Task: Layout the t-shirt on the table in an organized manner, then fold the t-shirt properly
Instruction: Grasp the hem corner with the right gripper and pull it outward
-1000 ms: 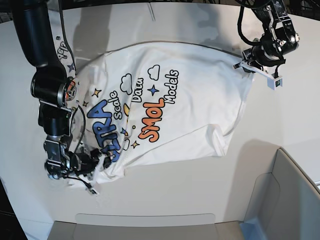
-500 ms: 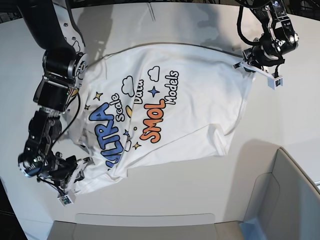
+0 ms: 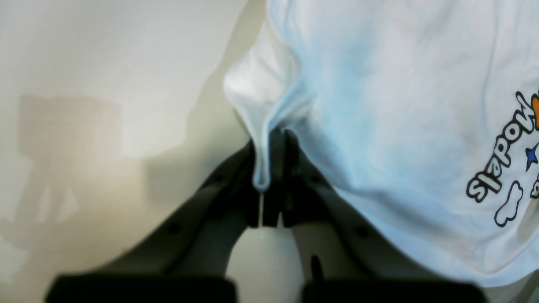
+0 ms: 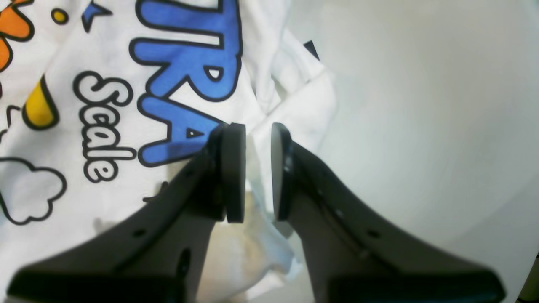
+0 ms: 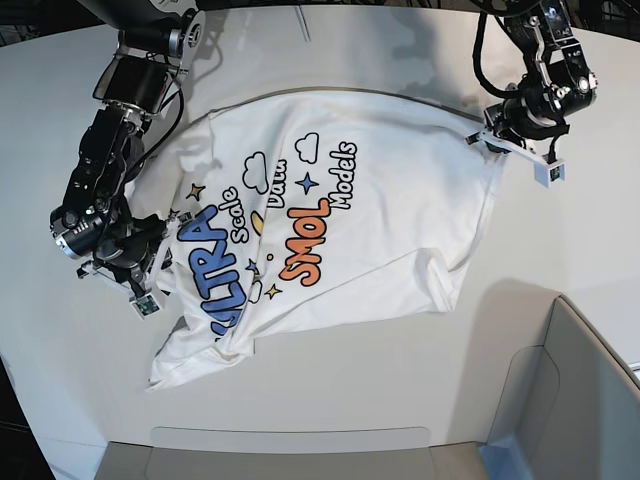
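The white t-shirt (image 5: 380, 220) with blue "ULTRA" and orange "SMOL" lies spread but wrinkled on the white table (image 5: 330, 400). Its near-left corner is crumpled. My right gripper (image 5: 158, 272) is at the shirt's left edge beside "ULTRA". In the right wrist view its pads (image 4: 233, 168) stand a little apart with nothing held between them. A small dark tag (image 4: 311, 48) peeks out just beyond. My left gripper (image 5: 487, 133) is at the far-right corner. In the left wrist view the left gripper (image 3: 271, 141) is shut on a bunched edge of the t-shirt (image 3: 379, 105).
A grey-white bin (image 5: 570, 400) fills the near-right corner. A flat pale panel (image 5: 290, 440) runs along the front edge. Bare table (image 5: 560, 240) lies to the right of the shirt and in front of it.
My right arm swung from the near-left corner up to the shirt's left edge, and the "ULTRA" side now lies flatter. The left gripper stayed at the far-right corner.
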You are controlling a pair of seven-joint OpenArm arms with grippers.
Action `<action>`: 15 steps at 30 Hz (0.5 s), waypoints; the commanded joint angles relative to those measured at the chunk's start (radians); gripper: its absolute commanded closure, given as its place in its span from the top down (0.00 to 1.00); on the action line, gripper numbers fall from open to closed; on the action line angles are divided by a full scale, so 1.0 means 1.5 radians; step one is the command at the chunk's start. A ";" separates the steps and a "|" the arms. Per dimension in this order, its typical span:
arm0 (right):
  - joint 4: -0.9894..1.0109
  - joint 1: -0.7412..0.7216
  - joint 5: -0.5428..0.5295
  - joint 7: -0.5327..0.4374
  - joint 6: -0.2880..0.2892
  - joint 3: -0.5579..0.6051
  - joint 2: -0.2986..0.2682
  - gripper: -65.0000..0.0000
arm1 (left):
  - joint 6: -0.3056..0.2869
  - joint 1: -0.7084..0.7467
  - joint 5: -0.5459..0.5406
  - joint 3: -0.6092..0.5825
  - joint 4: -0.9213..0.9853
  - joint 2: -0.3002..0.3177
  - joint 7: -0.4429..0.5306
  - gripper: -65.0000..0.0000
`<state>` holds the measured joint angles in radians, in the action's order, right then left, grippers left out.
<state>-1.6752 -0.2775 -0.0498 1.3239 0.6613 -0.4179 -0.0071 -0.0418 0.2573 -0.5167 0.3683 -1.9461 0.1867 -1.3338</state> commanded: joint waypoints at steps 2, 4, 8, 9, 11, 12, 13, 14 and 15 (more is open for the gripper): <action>-0.013 -0.023 -0.004 -0.011 -0.010 0.001 -0.002 0.18 | 0.000 -0.004 -0.004 0.000 -0.012 0.008 0.003 0.00; -0.012 -0.040 0.009 -0.006 -0.013 0.001 -0.002 0.19 | 0.000 -0.004 -0.004 0.000 -0.012 0.007 0.003 0.00; -0.010 -0.052 0.091 -0.011 -0.058 0.001 0.000 0.22 | 0.000 -0.004 -0.004 0.000 -0.012 0.009 0.003 0.00; -0.006 -0.052 0.102 -0.011 -0.072 0.002 0.001 0.23 | 0.000 -0.004 -0.004 0.000 -0.012 0.010 0.003 0.00; 0.011 -0.052 0.102 -0.011 -0.083 0.002 0.010 0.24 | 0.000 -0.004 -0.004 0.000 -0.012 0.010 0.003 0.00; 0.020 -0.052 0.102 -0.012 -0.083 0.002 0.012 0.25 | 0.000 -0.004 -0.004 0.000 -0.012 0.010 0.003 0.00; 0.031 -0.052 0.102 -0.012 -0.085 0.002 0.013 0.25 | 0.000 -0.004 -0.004 0.000 -0.012 0.010 0.003 0.00; 0.047 -0.053 0.102 -0.013 -0.085 0.002 0.015 0.25 | 0.000 -0.004 -0.004 0.000 -0.012 0.010 0.003 0.00; 0.066 -0.054 0.102 -0.019 -0.086 0.002 0.022 0.25 | 0.000 -0.004 -0.004 0.000 -0.012 0.010 0.003 0.00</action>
<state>-1.5646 -0.3325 0.1055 1.3102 0.5404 -0.4175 0.0280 -0.0418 0.2569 -0.5167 0.3679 -1.9461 0.1913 -1.3342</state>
